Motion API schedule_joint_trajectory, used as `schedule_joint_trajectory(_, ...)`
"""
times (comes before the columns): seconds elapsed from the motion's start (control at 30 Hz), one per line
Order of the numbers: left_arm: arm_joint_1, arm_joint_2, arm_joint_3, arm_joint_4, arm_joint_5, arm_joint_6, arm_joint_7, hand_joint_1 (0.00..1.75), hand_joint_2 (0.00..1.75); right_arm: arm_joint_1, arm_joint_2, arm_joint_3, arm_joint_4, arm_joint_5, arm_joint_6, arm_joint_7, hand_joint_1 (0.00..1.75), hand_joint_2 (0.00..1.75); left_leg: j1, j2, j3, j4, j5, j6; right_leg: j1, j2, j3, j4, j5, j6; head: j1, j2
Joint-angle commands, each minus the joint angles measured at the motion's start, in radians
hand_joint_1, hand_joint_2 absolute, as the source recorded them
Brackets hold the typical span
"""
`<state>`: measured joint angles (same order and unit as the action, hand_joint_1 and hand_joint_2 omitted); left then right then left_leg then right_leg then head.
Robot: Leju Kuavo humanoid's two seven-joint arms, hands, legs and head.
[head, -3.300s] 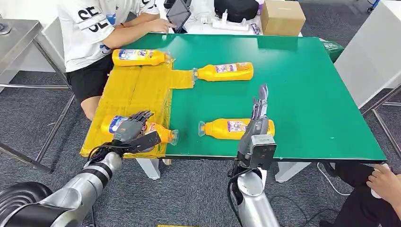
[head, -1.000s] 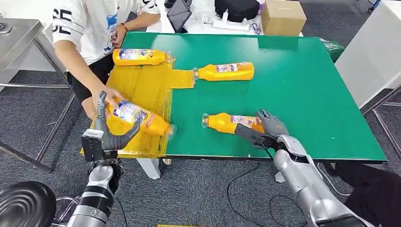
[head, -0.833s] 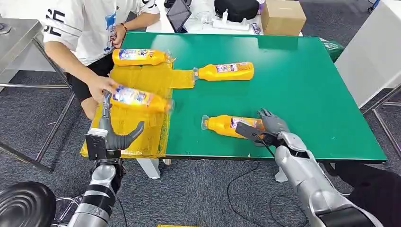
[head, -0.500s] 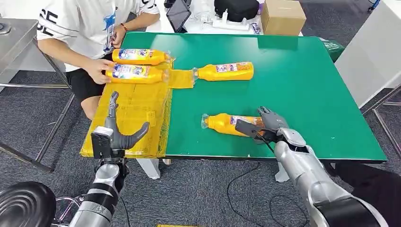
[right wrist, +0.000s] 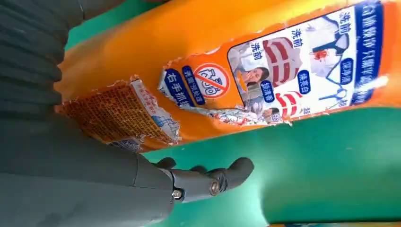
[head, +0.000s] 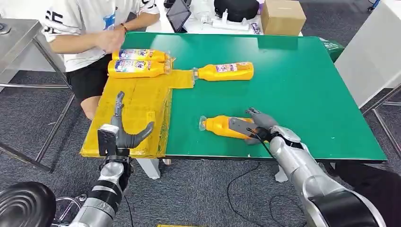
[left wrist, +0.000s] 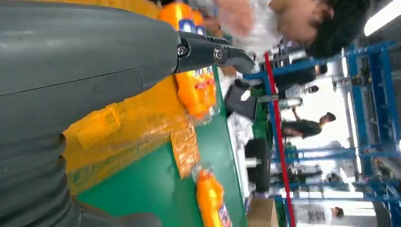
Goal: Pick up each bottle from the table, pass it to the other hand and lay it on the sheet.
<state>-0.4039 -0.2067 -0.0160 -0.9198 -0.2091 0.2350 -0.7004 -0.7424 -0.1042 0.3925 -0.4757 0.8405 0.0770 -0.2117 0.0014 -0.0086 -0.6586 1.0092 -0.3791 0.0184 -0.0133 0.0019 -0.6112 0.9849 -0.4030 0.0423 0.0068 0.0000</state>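
- Head view: two bottles (head: 137, 62) lie on the yellow sheet (head: 137, 106); a far bottle (head: 224, 71) waits on the green tabletop (head: 302, 85). Left hand (head: 124, 132) empty, fingers spread.
- Left wrist view: sheet and bottles beyond the spread fingers (left wrist: 213, 52).
- Right wrist view: right hand (right wrist: 94, 156) closing around the near bottle (right wrist: 246, 61), lying on the tabletop; grip unconfirmed.

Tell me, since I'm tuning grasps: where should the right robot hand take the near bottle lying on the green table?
Around the wide body of the near bottle, coming from its base end. It lies flat, neck pointing left, and the right robot hand is already at that end; the body looks broad enough to wrap.
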Motion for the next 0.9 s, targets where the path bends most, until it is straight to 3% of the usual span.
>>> schedule_joint_trajectory(0.03, -0.073, -0.003, -0.045, 0.140, 0.012, -0.002, 0.002, 0.00, 1.75, -0.007, 0.020, 0.016, 0.131, -0.041, 0.065, -0.039, 1.38, 1.75, 0.001, -0.002, 0.004, -0.001, 0.000, -0.001, 0.001, -0.003, 0.005, -0.001, -0.001, -0.001, 0.000, 0.000)
schedule_joint_trajectory(0.17, -0.085, -0.004, -0.055, 0.163, 0.020, -0.009, 0.002, 0.00, 1.75, 0.002, 0.006, 0.028, 0.132, -0.060, 0.107, -0.046, 1.48, 1.75, 0.002, -0.001, 0.007, 0.000, -0.001, -0.002, 0.002, -0.003, 0.009, -0.002, -0.001, -0.002, 0.000, 0.000)
schedule_joint_trajectory(0.3, -0.086, -0.004, -0.056, 0.163, 0.021, -0.008, 0.002, 0.00, 1.75, 0.004, 0.005, 0.028, 0.132, -0.060, 0.105, -0.047, 1.48, 1.75, 0.002, -0.002, 0.008, -0.001, -0.001, -0.001, 0.002, -0.003, 0.009, -0.002, -0.001, -0.002, 0.000, 0.000)
schedule_joint_trajectory(0.33, -0.086, -0.005, -0.058, 0.165, 0.020, -0.008, 0.002, 0.00, 1.75, 0.004, 0.004, 0.034, 0.131, -0.057, 0.104, -0.044, 1.69, 1.75, 0.002, -0.002, 0.010, -0.001, -0.001, -0.001, 0.002, -0.003, 0.011, -0.003, -0.001, -0.002, 0.000, 0.000)
schedule_joint_trajectory(0.37, -0.086, -0.005, -0.058, 0.165, 0.020, -0.008, 0.002, 0.00, 1.75, 0.004, 0.004, 0.034, 0.131, -0.057, 0.104, -0.044, 1.75, 1.75, 0.003, -0.001, 0.010, -0.001, -0.001, -0.002, 0.003, -0.003, 0.012, -0.003, -0.001, -0.002, 0.000, 0.000)
schedule_joint_trajectory(0.53, -0.083, -0.002, -0.062, 0.163, 0.022, -0.009, 0.002, 0.00, 1.75, 0.002, -0.015, 0.046, 0.092, -0.073, 0.082, -0.065, 1.75, 1.75, 0.002, -0.001, 0.010, -0.001, -0.001, -0.001, 0.002, -0.002, 0.011, -0.002, -0.001, -0.002, 0.000, 0.000)
schedule_joint_trajectory(0.6, -0.074, -0.002, -0.054, 0.142, 0.026, -0.006, 0.007, 0.00, 1.75, 0.017, -0.011, 0.022, 0.032, -0.117, 0.001, -0.093, 1.75, 1.75, 0.002, -0.002, 0.010, 0.000, -0.001, -0.001, 0.002, -0.002, 0.011, -0.002, -0.001, -0.002, 0.000, 0.000)
schedule_joint_trajectory(0.63, -0.067, -0.003, -0.049, 0.124, 0.030, -0.010, 0.015, 0.00, 1.75, 0.040, 0.006, -0.020, -0.022, -0.153, -0.094, -0.100, 1.75, 1.75, 0.002, -0.001, 0.011, 0.000, -0.001, -0.001, 0.002, -0.003, 0.012, -0.002, -0.001, -0.002, 0.000, 0.000)
schedule_joint_trajectory(0.67, -0.054, -0.007, -0.040, 0.097, 0.036, -0.010, 0.028, 0.00, 1.75, 0.078, 0.040, -0.080, -0.115, -0.175, -0.264, -0.106, 1.75, 1.75, 0.002, 0.000, 0.010, 0.000, -0.001, -0.001, 0.002, -0.001, 0.010, -0.002, -0.001, -0.002, 0.000, 0.000)
schedule_joint_trajectory(0.73, -0.031, -0.015, -0.034, 0.043, 0.062, -0.041, 0.069, 0.00, 1.75, 0.167, 0.105, -0.157, -0.360, -0.195, -0.413, -0.101, 1.75, 1.75, 0.002, 0.002, 0.009, 0.000, -0.001, -0.001, 0.002, 0.002, 0.009, -0.001, 0.000, -0.002, 0.000, 0.000)
schedule_joint_trajectory(0.9, -0.029, -0.018, -0.037, 0.035, 0.064, -0.042, 0.080, 0.00, 1.75, 0.193, 0.099, -0.151, -0.428, -0.177, -0.399, -0.054, 1.75, 1.75, 0.001, 0.003, 0.006, 0.001, -0.003, -0.002, 0.001, 0.003, 0.005, 0.001, -0.001, -0.002, -0.001, 0.000)
